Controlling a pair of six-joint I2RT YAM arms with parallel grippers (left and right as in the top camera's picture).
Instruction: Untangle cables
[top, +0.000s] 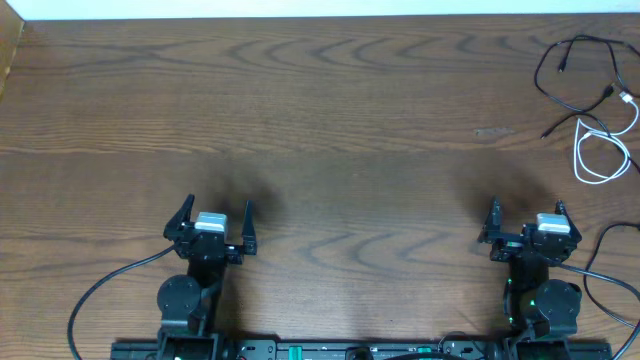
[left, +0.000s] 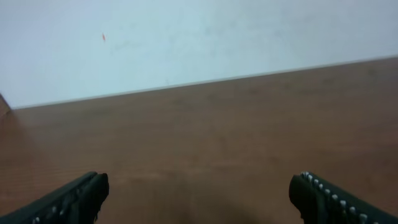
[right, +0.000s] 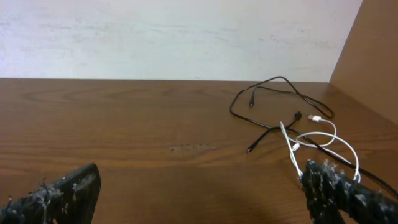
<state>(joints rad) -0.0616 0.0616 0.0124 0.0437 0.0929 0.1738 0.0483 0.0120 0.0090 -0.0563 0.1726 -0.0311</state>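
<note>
The cables lie tangled at the table's far right corner. A thin black cable (top: 560, 62) loops there, and a thin white cable (top: 604, 152) crosses it nearer to me. The right wrist view shows the black cable (right: 280, 81) and the white cable (right: 336, 139) ahead and to the right of my right gripper (right: 199, 177), which is open with nothing in it. In the overhead view my right gripper (top: 527, 212) sits near the front edge, just short of the white cable. My left gripper (top: 217, 210) is open and empty at the front left, and in its wrist view the left gripper (left: 199, 190) faces only bare wood.
A wooden side wall (right: 373, 56) rises just beyond the cables at the right. A pale wall (left: 186, 43) borders the table's far edge. A thicker black arm wire (top: 605, 250) curves beside my right arm base.
</note>
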